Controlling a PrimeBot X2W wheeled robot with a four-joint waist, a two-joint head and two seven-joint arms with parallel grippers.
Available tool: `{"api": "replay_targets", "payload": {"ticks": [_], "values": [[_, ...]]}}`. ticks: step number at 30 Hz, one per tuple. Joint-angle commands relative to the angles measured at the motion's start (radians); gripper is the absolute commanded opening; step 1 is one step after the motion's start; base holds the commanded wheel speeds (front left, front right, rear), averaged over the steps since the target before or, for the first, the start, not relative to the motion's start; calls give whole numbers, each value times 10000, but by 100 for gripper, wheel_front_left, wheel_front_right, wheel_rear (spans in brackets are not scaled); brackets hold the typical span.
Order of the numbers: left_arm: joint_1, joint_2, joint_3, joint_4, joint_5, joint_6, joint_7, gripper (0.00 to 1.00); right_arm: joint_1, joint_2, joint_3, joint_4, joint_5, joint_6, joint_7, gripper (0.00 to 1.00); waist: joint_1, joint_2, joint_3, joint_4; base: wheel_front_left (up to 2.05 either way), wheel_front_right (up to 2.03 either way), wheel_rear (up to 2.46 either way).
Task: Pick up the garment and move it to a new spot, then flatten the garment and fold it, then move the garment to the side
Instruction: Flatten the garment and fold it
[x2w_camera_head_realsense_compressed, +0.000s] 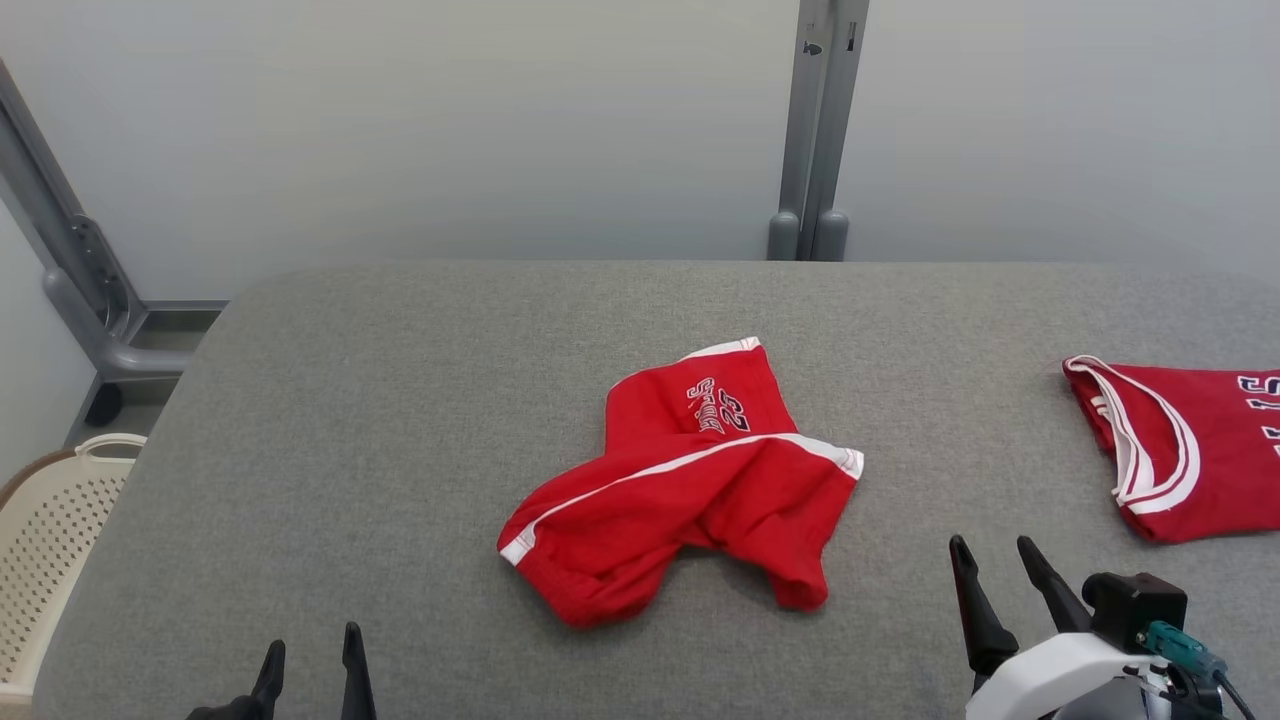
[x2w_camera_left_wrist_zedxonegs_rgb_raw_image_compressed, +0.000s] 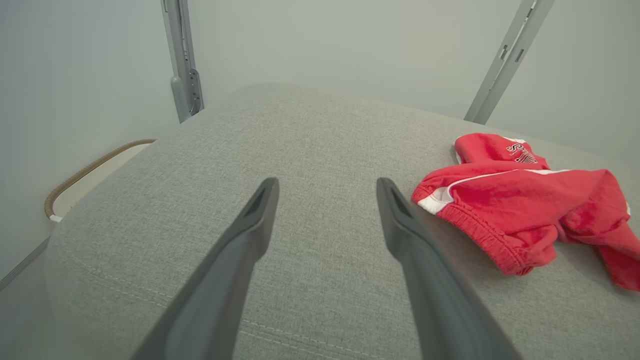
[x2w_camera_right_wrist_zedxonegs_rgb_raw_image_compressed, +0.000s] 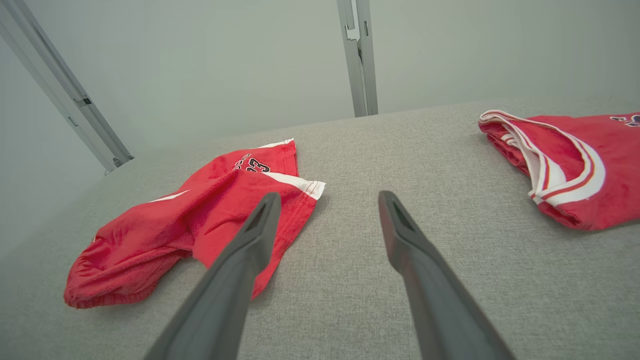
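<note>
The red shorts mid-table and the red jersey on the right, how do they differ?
The shorts lie crumpled mid-table; the jersey lies flatter at the right, cut off by the head view's edge. The shorts carry a single white side stripe; the jersey has banded white-and-red trim round an opening. Both are red with dark lettering, on the grey table.

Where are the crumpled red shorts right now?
In the head view the red shorts lie near the middle of the grey table, with the red jersey off to their right at the picture's edge.
</note>
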Motion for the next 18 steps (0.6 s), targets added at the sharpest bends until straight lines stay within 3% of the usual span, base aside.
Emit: {"api": "replay_targets", "payload": {"ticks": [1, 18], "values": [[156, 41, -16, 2, 21, 40, 22, 100, 156, -27, -62, 54, -88, -4, 62, 100, 0, 0, -31, 34, 0, 0, 0], [-3, 14, -134, -73, -65, 32, 105, 100, 291, -25, -269, -116, -266, -4, 382, 100, 0, 0, 133, -98, 0, 0, 0]]}}
